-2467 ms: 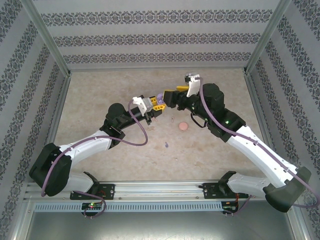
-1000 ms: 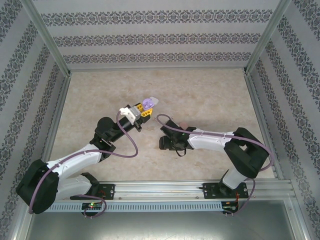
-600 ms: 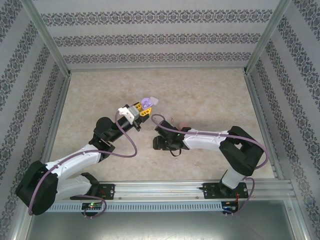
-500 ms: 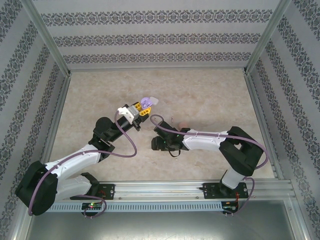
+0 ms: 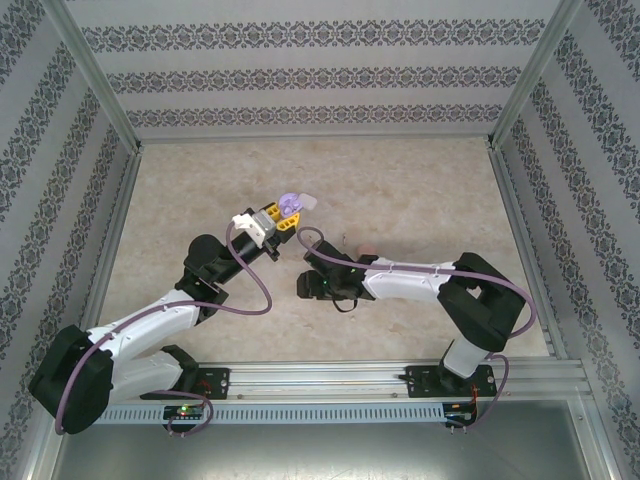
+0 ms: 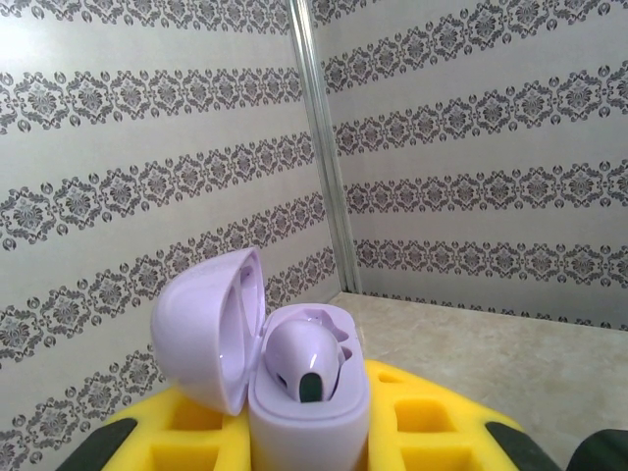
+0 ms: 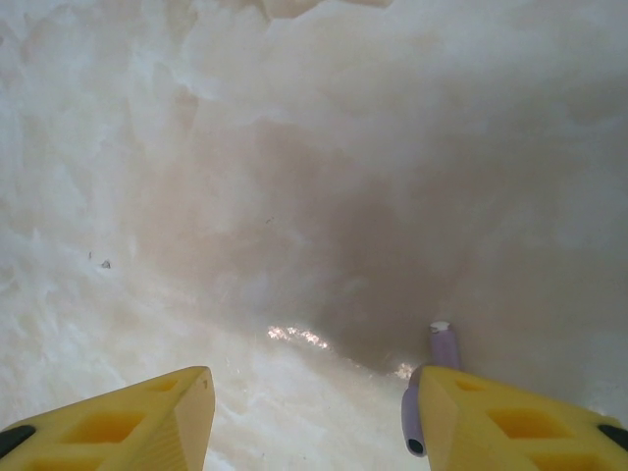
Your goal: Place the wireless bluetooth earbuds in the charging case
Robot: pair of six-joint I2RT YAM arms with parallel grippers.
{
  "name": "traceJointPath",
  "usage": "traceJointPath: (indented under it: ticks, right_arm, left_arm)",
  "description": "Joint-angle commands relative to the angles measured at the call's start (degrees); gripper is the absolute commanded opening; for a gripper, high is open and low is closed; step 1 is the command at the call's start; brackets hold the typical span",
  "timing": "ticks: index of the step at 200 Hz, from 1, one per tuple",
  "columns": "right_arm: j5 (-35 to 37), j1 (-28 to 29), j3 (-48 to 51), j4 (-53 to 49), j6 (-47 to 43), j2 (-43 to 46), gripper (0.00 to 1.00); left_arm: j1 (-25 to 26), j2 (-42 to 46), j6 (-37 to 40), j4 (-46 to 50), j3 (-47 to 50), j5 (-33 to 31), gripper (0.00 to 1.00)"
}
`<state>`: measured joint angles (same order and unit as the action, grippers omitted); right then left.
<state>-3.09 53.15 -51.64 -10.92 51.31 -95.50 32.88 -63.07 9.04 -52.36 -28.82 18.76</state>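
Observation:
My left gripper [image 5: 277, 220] is shut on the purple charging case [image 5: 292, 205], holding it upright above the table. In the left wrist view the case [image 6: 309, 412] stands between my yellow fingers [image 6: 432, 427] with its lid [image 6: 201, 329] swung open to the left. One purple earbud [image 6: 304, 358] sits in it. My right gripper [image 5: 310, 287] is low over the table, jaws open. Another purple earbud [image 7: 442, 345] lies on the table against the inner edge of the right-hand finger [image 7: 500, 422], partly hidden by it. The space between the right gripper's [image 7: 314, 385] fingers is bare table.
A pink rounded thing [image 5: 366, 247] peeks out behind my right forearm, with a tiny item [image 5: 345, 239] beside it. Patterned walls and metal posts close in the beige table [image 5: 420, 190] on three sides. The arms' base rail [image 5: 320, 378] runs along the near edge.
My right arm left the case, dropped to the table and slid left, bringing the loose purple earbud beside its finger. The left gripper drew back a little with the case.

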Motion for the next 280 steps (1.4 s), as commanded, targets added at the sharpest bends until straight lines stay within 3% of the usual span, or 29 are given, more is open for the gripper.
traceJointPath:
  ticks: [1, 90, 194, 280]
  right_arm:
    - [1.8, 0.5, 0.8, -1.4, 0.7, 2.2, 0.58]
    - [2.0, 1.2, 4.0, -0.1, 1.6, 2.1, 0.58]
    - [0.7, 3.8, -1.8, 0.7, 1.2, -2.8, 0.57]
    - [-0.1, 3.5, -7.3, 0.1, -4.1, -4.4, 0.56]
  left_arm:
    - [-0.5, 1.2, 1.2, -2.1, 0.5, -0.4, 0.0]
    - [-0.8, 1.9, 1.5, -1.6, 0.5, -0.5, 0.0]
    - [-1.1, 1.7, 1.5, -1.6, 0.5, -0.7, 0.0]
    - [-1.3, 1.6, 1.3, -1.2, -0.1, -0.6, 0.0]
